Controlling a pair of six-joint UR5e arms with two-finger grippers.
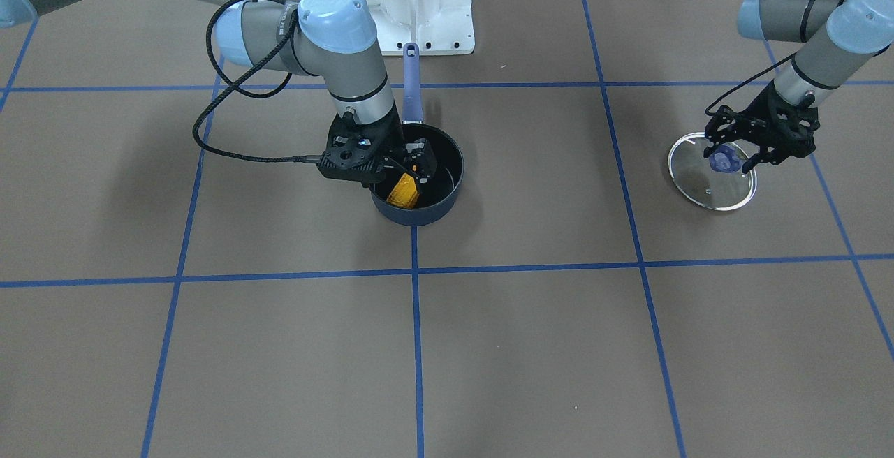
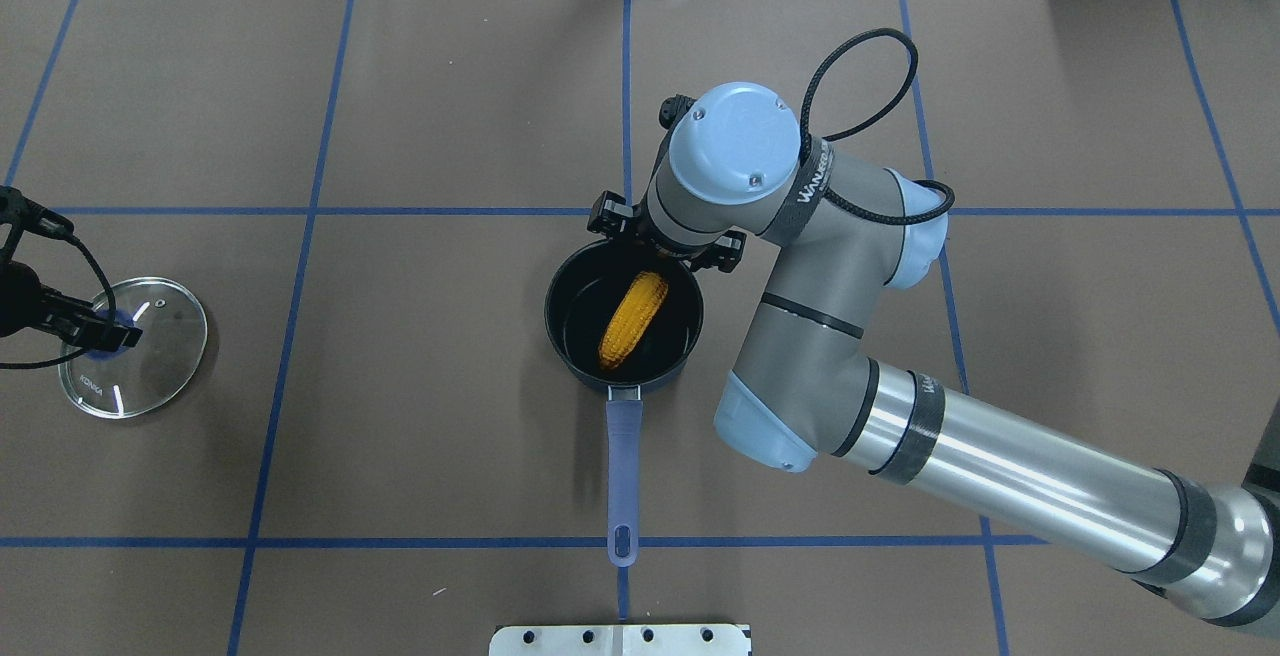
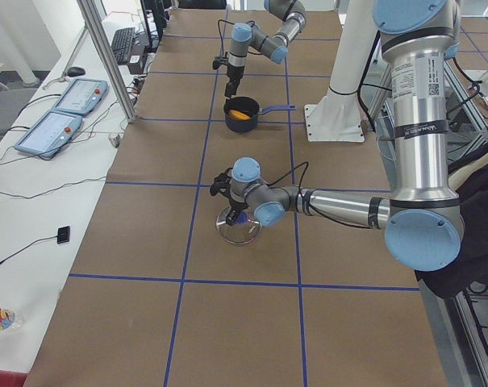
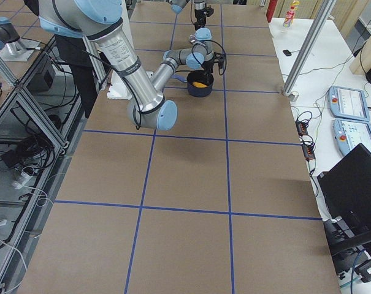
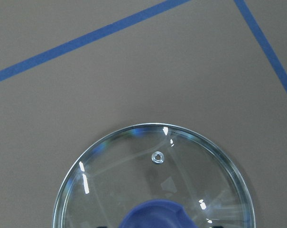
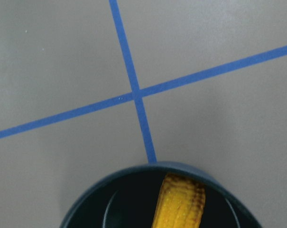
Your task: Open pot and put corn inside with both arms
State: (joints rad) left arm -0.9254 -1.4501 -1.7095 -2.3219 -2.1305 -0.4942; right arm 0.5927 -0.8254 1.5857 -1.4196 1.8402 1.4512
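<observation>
The dark navy pot (image 2: 568, 336) stands uncovered at the table's middle, its lavender handle (image 2: 623, 466) pointing toward my base. The yellow corn (image 2: 632, 320) lies slanted inside it, and also shows in the front view (image 1: 404, 191) and the right wrist view (image 6: 180, 202). My right gripper (image 1: 407, 163) hangs over the pot's far rim, just above the corn's upper end, with its jaws apart. My left gripper (image 1: 730, 159) is far off at the table's left and straddles the blue knob of the glass lid (image 2: 160, 331). Its jaws look open.
The glass lid (image 1: 698, 189) lies flat on the brown mat, well apart from the pot. The white arm mount (image 1: 419, 4) stands behind the pot's handle. Blue tape lines cross the mat. The right arm's elbow (image 2: 830, 336) hangs beside the pot.
</observation>
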